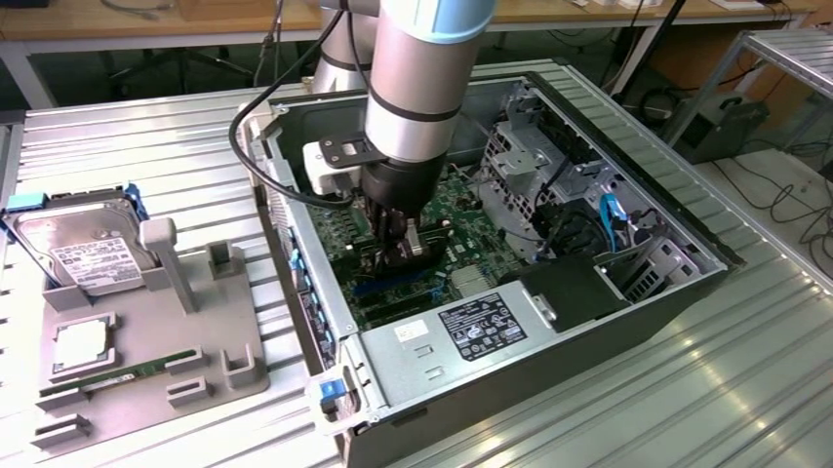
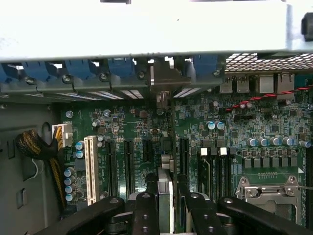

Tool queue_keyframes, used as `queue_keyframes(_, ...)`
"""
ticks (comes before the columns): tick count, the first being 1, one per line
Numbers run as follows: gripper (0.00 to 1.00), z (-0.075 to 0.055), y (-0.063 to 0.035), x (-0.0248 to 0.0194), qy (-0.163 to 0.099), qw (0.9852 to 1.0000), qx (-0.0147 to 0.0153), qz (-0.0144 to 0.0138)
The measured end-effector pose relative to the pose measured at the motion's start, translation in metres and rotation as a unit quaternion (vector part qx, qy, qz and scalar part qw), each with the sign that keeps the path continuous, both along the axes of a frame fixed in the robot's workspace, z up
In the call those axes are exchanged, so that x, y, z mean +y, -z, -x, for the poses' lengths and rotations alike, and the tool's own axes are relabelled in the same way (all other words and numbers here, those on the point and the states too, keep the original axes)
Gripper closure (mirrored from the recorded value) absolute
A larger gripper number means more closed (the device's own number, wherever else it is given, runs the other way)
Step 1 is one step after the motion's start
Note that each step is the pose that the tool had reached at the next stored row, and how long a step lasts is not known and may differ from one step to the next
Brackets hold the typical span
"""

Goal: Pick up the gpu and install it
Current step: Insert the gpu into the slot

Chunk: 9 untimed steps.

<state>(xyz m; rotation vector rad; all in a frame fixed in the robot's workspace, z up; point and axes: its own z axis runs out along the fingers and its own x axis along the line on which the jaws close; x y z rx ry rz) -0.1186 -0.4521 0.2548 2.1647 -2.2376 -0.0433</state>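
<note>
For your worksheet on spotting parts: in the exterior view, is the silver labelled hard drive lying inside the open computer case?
No, the silver labelled hard drive rests on the grey holder tray, outside the open black computer case.

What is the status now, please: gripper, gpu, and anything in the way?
Gripper shut on gpu, inside open computer case. Card edge-on over motherboard slots. Nothing visible blocking.

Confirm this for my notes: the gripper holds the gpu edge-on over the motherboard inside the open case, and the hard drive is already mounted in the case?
Not quite. The hard drive lies in the grey holder outside the case, as the exterior view shows. The gripper does hold the gpu over the motherboard.
</note>
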Motion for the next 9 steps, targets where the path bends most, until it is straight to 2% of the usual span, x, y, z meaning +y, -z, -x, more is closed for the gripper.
queue_keyframes(9,0.74,0.0000,0.0022,0.0000,0.000,1.0000,0.0000,0.0009)
